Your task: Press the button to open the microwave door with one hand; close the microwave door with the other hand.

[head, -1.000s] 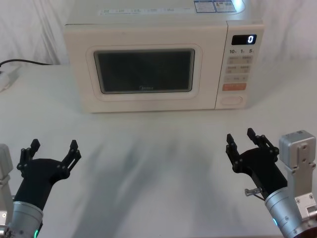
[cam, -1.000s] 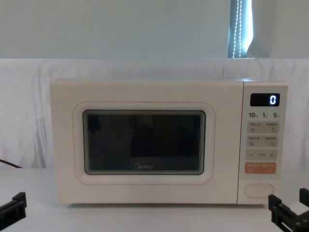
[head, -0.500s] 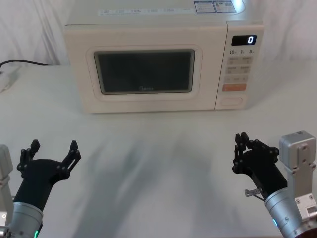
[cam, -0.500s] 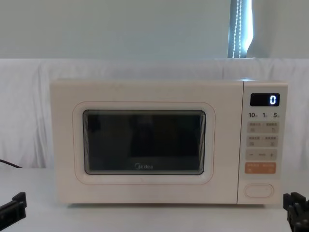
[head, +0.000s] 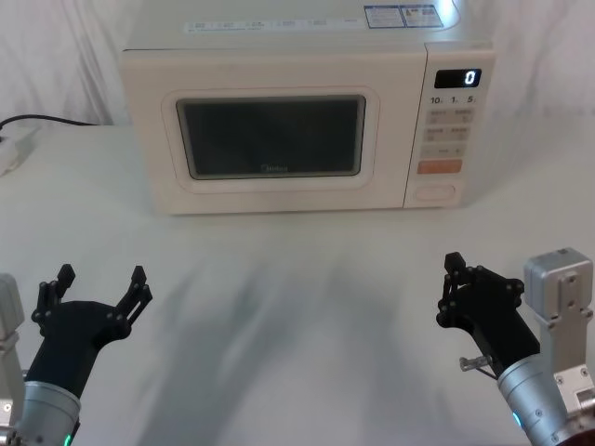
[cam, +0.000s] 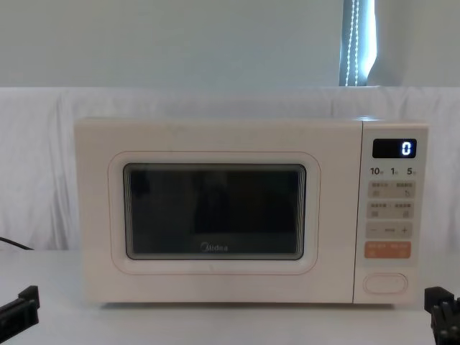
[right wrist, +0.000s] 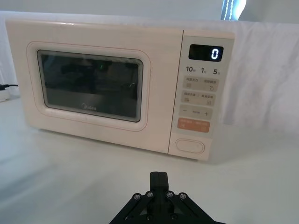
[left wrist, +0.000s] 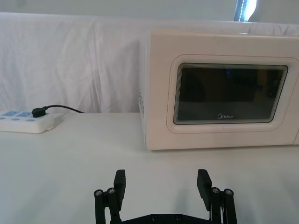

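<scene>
The right gripper (head: pixel 453 282) sits at the lower right of the head view, its fingers (right wrist: pixel 159 179) pressed together into one blunt tip, holding nothing. From that tip the button (head: pixel 435 192) lies straight ahead and up-frame, in the lower right corner of the microwave front, well apart across bare counter (head: pixel 297 279). The button's long axis runs left-right. This arm is clearly the nearer one, so it looks set to do the pressing.

The left gripper (head: pixel 98 288) hovers at the lower left of the head view with its fingers (left wrist: pixel 120 179) spread wide and empty, facing the microwave door (head: pixel 271 137), which is shut flush, center-left of the frame.

Count: one microwave, one door, one oval button, one orange key (right wrist: pixel 194 125) just above it, one display (head: pixel 458 77) reading 0, two grippers.
</scene>
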